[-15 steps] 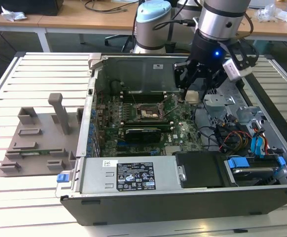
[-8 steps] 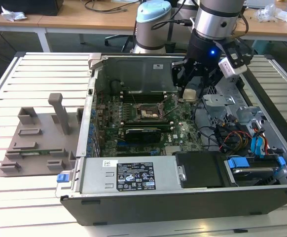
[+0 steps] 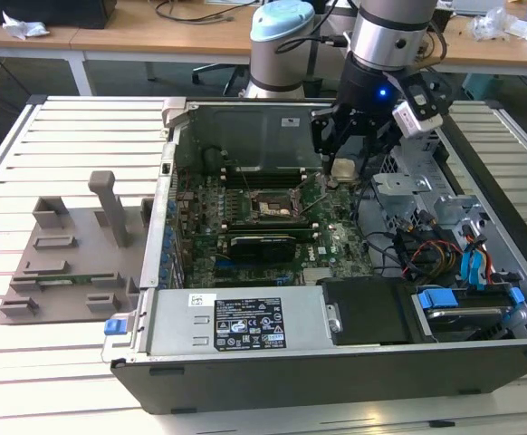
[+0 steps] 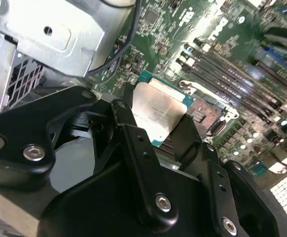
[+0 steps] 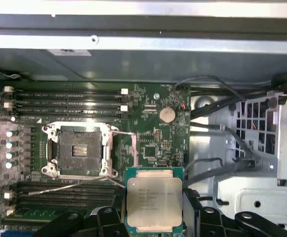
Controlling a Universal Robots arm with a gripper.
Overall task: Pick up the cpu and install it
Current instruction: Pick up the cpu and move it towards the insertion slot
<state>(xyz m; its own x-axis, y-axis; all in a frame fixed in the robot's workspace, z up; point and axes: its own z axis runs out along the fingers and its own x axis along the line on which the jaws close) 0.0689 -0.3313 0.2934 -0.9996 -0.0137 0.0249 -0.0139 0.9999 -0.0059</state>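
Note:
The cpu, a flat silvery square with a thin green rim, hangs above the motherboard inside the open computer case. My gripper is shut on it, its black fingers pressing two opposite edges. In both wrist views the cpu shows between the fingers. The open socket, a black square in a metal frame, lies bare on the board. In the exterior view the socket is lower and toward that view's left of the cpu.
Memory slots run along the board beside the socket. A metal drive cage and loose cables stand on the exterior view's right. A black card sits nearer the front. A grey fixture lies outside the case.

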